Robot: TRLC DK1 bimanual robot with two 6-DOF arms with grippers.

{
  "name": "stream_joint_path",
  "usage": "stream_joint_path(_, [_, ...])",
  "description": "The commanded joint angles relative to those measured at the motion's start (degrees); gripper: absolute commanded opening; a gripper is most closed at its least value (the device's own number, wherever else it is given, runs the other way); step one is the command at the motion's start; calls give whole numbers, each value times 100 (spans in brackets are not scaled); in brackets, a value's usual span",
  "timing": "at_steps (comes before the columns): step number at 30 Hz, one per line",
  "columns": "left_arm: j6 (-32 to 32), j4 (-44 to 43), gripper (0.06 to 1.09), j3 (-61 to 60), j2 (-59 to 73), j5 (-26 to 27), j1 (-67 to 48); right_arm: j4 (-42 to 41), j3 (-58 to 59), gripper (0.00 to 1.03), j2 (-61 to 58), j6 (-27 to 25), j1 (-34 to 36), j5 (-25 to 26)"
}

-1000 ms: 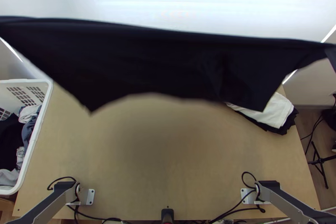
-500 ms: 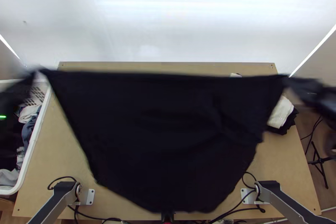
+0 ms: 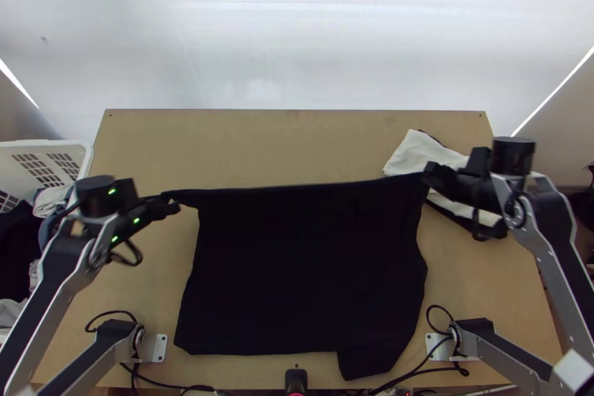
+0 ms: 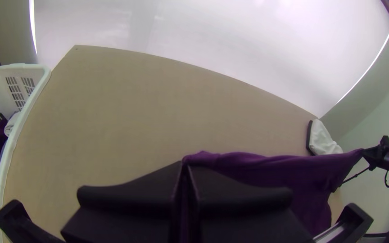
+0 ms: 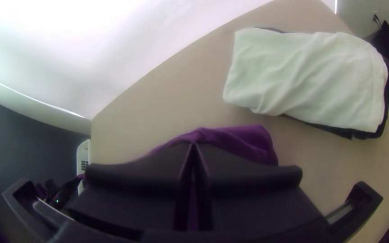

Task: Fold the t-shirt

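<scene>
The t-shirt [image 3: 304, 270], stretched high across the far side of the worktop [image 3: 297, 147] a second ago, has been brought down and drawn back, and is now spread over the worktop's near half. Its far edge is pulled nearly straight across the worktop's middle, one end pinched in the left jaws and the other in the right jaws, both closed on the cloth. That edge is held clear of the worktop. The hem is laid by the worktop's near edge, uneven, with one corner jutting nearer on the right. The pile [image 3: 407, 154] is seen at the worktop's right side, partly beneath the right jaws, and the basket [image 3: 44, 143] at its left. With this, the laying-out appears almost finished, while no fold is yet made out. The held edge should next be lowered evenly and released, the pile being left undisturbed; if it is dropped slack, creases could be set into the first fold.
</scene>
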State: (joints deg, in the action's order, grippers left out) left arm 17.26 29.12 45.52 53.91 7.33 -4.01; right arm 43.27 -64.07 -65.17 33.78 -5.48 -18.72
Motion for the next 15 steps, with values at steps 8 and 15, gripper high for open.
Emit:
stream_joint_path(8, [-152,-1919,9,933,3073,-303,674,-1567,97,3,-1675,-284,-112,545])
stream_joint_path(15, [-108,-2139,9,1662,4259,-303,1175,-1830,-589,3,-2712,-232,-173,624])
